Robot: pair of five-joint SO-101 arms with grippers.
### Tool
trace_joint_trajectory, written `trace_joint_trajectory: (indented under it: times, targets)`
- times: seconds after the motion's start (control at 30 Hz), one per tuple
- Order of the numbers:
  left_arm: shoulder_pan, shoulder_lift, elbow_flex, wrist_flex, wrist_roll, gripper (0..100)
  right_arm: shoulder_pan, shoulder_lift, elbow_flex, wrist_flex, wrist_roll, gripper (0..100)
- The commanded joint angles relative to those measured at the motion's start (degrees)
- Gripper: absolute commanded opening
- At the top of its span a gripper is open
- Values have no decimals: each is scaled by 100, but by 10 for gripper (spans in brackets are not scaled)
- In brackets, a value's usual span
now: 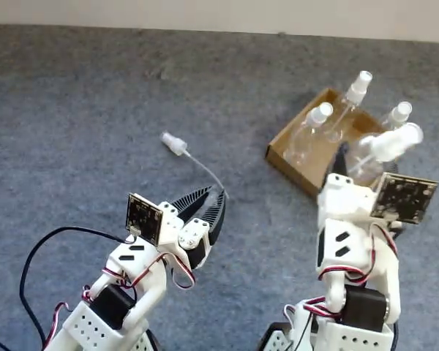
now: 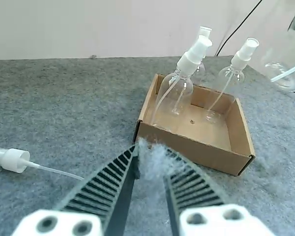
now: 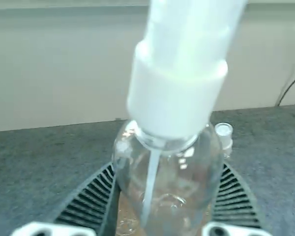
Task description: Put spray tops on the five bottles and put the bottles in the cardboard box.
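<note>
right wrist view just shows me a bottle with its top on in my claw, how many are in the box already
observer: three bottles stand in the cardboard box, each with a spray top on.
operator: am i over the box
observer: in the high view the held bottle in the right claw overlaps the box's near side; I cannot tell how high above it.
operator: any top left over
observer: one loose spray top lies on the grey carpet, with its tube running toward the left claw.
</note>
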Motion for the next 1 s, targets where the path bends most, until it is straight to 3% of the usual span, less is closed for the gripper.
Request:
trace_joint_trajectory:
  times: [0.0,0.37,0.63,0.97]
  targets:
    - [-110,-101,101,-141,53,11,400,251,-31,-391,0,180]
    - [-110,-101,101,-141,53,11,629,2273,505,-2466,0,180]
    - [-110,-101,101,-141,53,11,602,2967,505,-2589,-35,180]
    - [-110,-101,101,-141,53,11,277,3064,1130,-3626,-35,180]
